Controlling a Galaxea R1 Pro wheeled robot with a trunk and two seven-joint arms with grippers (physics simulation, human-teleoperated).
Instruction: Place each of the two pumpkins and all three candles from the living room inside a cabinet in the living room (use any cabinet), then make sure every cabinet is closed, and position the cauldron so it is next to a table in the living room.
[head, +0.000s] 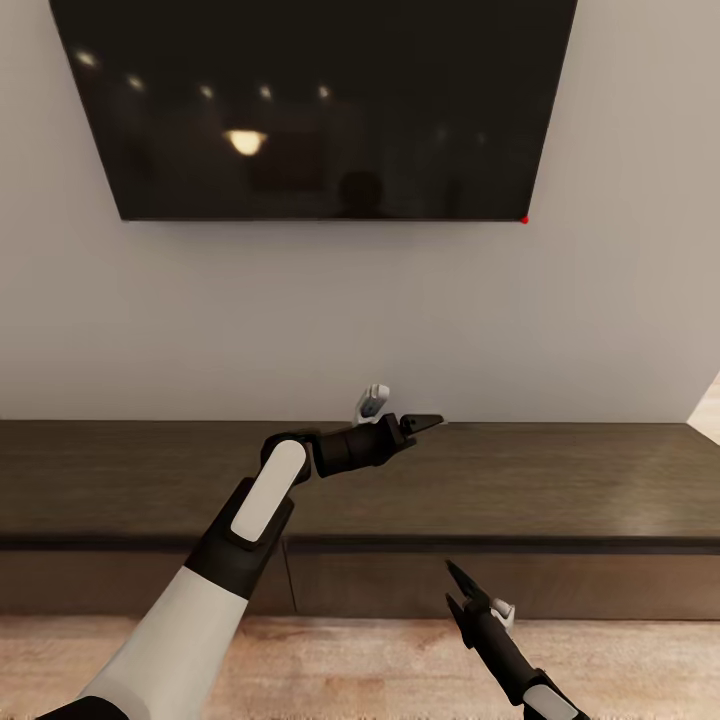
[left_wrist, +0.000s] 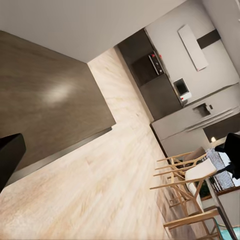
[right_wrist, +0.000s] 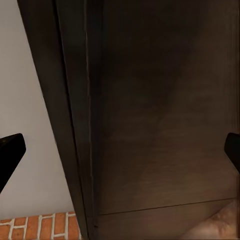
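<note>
Nearest you, at the lower left of the head view, your left arm rises over the cabinet. Its left end effector points right, and you cannot tell how far its fingers are parted. The cabinet's long axis runs left to right across the middle of the frame, with its drawer fronts flush. At the lower right, your right end effector points up toward the cabinet front, fingers spread apart and holding nothing. A dark television hangs above.
</note>
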